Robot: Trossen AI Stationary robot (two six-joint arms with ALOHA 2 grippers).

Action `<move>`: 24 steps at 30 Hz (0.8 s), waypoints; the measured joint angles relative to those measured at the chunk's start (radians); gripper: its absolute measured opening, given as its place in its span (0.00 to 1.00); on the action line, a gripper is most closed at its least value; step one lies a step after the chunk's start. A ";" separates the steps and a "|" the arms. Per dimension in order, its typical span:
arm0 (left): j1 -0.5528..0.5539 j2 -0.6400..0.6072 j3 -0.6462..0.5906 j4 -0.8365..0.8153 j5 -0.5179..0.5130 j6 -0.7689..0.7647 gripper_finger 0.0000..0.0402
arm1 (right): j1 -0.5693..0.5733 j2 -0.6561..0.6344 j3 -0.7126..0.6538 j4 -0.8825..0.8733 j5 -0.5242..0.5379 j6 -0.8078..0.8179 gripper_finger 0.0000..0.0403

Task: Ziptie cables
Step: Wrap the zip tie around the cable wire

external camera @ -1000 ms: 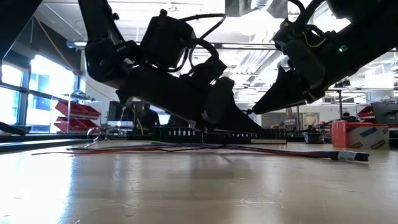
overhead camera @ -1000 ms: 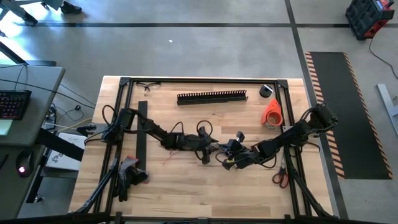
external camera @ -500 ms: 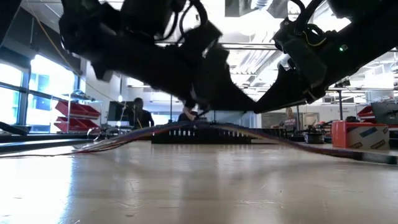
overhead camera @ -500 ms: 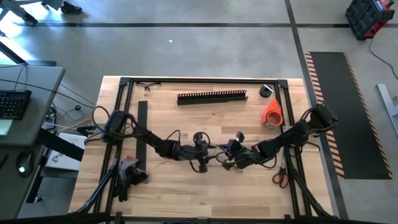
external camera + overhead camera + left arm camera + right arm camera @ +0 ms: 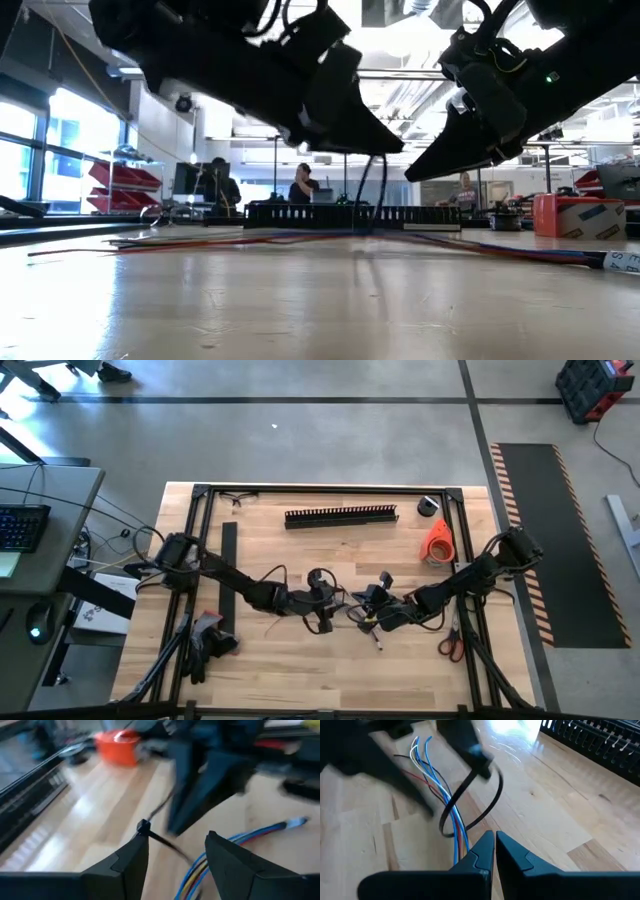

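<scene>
The cables (image 5: 451, 810), a bunch of blue, white and red wires, lie across the middle of the table (image 5: 300, 670); they also show in the low view (image 5: 200, 241). A black zip tie (image 5: 492, 795) loops around them and stands up from them (image 5: 368, 195) to my left gripper (image 5: 175, 840), which hovers above with its fingers apart. My right gripper (image 5: 494, 837) is shut just beside the loop, above the cables (image 5: 372, 630). Whether it touches the cables or the tie cannot be told. My left gripper has the zip tie's head (image 5: 143, 826) at the tip of one finger (image 5: 131, 854), and the strap runs from there across the gap toward the cables. The fingers slant down from the table's left. The loop hangs below them, around the cables on the table.
A long black slotted strip (image 5: 341, 517) lies at the far side and a flat black strip (image 5: 228, 575) at the left. An orange roll (image 5: 437, 541) and a black roll (image 5: 429, 506) stand far right; scissors (image 5: 450, 646) lie near right. People stand beyond the table (image 5: 212, 185).
My left gripper has risen and drawn a little toward the table's left. Half a second ago the cables' middle was lifted in an arch below it; now they lie on the table again. The zip tie's loop now stands up between them and the gripper.
</scene>
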 joint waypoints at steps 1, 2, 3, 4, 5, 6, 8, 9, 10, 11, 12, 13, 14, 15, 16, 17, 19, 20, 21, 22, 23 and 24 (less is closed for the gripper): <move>0.000 -0.027 -0.001 -0.073 -0.022 -0.015 0.43 | 0.000 0.000 0.000 0.000 0.000 0.000 0.00; 0.000 -0.055 -0.006 -0.144 -0.041 -0.036 0.43 | 0.000 0.000 0.000 0.000 0.000 0.000 0.00; 0.000 -0.089 -0.013 -0.223 -0.053 -0.062 0.43 | 0.000 0.000 0.000 0.000 0.000 0.000 0.00; -0.004 -0.125 -0.026 -0.305 -0.063 -0.091 0.43 | 0.000 0.000 0.000 0.000 0.000 -0.002 0.00; -0.008 -0.159 -0.042 -0.369 -0.069 -0.115 0.43 | 0.000 0.000 0.000 -0.001 0.000 -0.007 0.00; -0.016 -0.196 -0.061 -0.418 -0.069 -0.137 0.41 | 0.000 0.000 0.000 0.000 0.000 -0.009 0.00; -0.034 -0.269 -0.119 -0.484 -0.058 -0.201 0.37 | 0.000 0.000 0.000 -0.002 0.000 -0.016 0.00; -0.043 -0.305 -0.155 -0.503 -0.046 -0.234 0.34 | 0.000 0.000 0.000 -0.001 0.000 -0.024 0.00; -0.053 -0.338 -0.196 -0.507 -0.029 -0.266 0.32 | 0.000 0.000 0.000 -0.001 0.000 -0.030 0.00; -0.065 -0.370 -0.235 -0.502 -0.008 -0.295 0.29 | 0.000 0.000 0.000 0.000 0.000 -0.032 0.00; -0.081 -0.398 -0.277 -0.485 0.003 -0.319 0.27 | 0.000 0.000 0.000 0.000 0.000 -0.032 0.00; -0.097 -0.422 -0.315 -0.462 0.008 -0.343 0.25 | 0.000 0.000 0.000 0.000 0.000 -0.033 0.00; -0.115 -0.436 -0.348 -0.424 0.009 -0.360 0.24 | 0.000 0.000 0.000 0.001 0.000 -0.033 0.00; -0.129 -0.443 -0.374 -0.396 0.012 -0.376 0.23 | 0.000 0.000 0.000 0.001 0.000 -0.034 0.00; -0.143 -0.446 -0.396 -0.375 0.014 -0.381 0.23 | 0.000 0.000 0.000 0.002 0.000 -0.036 0.00; -0.154 -0.445 -0.411 -0.363 0.015 -0.382 0.23 | 0.000 0.000 0.000 0.002 0.000 -0.046 0.00; -0.166 -0.429 -0.419 -0.351 -0.006 -0.368 0.26 | 0.000 0.000 0.000 0.011 0.000 -0.057 0.00; -0.169 -0.420 -0.419 -0.347 -0.022 -0.361 0.28 | 0.000 0.000 0.000 0.018 0.000 -0.057 0.00; -0.170 -0.408 -0.419 -0.339 -0.036 -0.358 0.31 | 0.000 0.000 0.000 0.026 -0.001 -0.057 0.00; -0.165 -0.395 -0.419 -0.312 -0.040 -0.350 0.34 | -0.002 0.000 0.000 0.031 -0.001 -0.060 0.00; -0.159 -0.381 -0.419 -0.285 -0.040 -0.342 0.37 | -0.004 0.000 0.000 0.038 -0.002 -0.061 0.00; -0.151 -0.367 -0.419 -0.260 -0.039 -0.333 0.40 | -0.005 0.000 0.000 0.043 -0.004 -0.067 0.00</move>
